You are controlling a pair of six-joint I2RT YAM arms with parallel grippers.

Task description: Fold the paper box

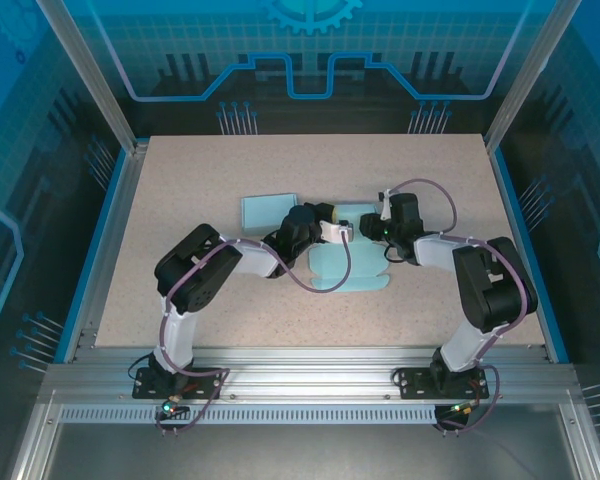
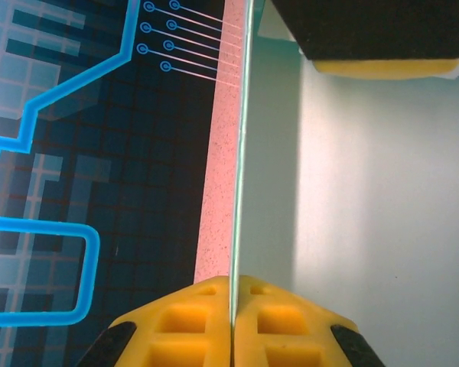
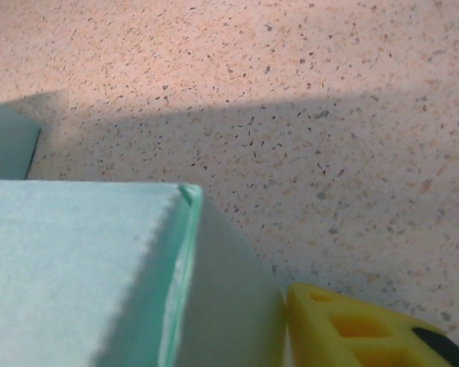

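The pale teal paper box [image 1: 345, 272] lies part-unfolded in the middle of the table, with one flap [image 1: 268, 208] spread to the front. My left gripper [image 1: 338, 222] reaches it from the left. In the left wrist view, my left gripper [image 2: 233, 284] is shut on a raised panel [image 2: 382, 214] seen edge-on. My right gripper [image 1: 363, 228] meets the box from the right. One of its yellow fingers [image 3: 367, 329] rests against a folded wall [image 3: 69, 267]. The other finger is hidden behind the paper.
The speckled beige table [image 1: 210, 170] has open room all round the box. Blue rails and dark, blue-patterned enclosure walls [image 1: 100, 250] bound it at the sides and back. A black and yellow finger [image 2: 382, 42] stands close above the held panel.
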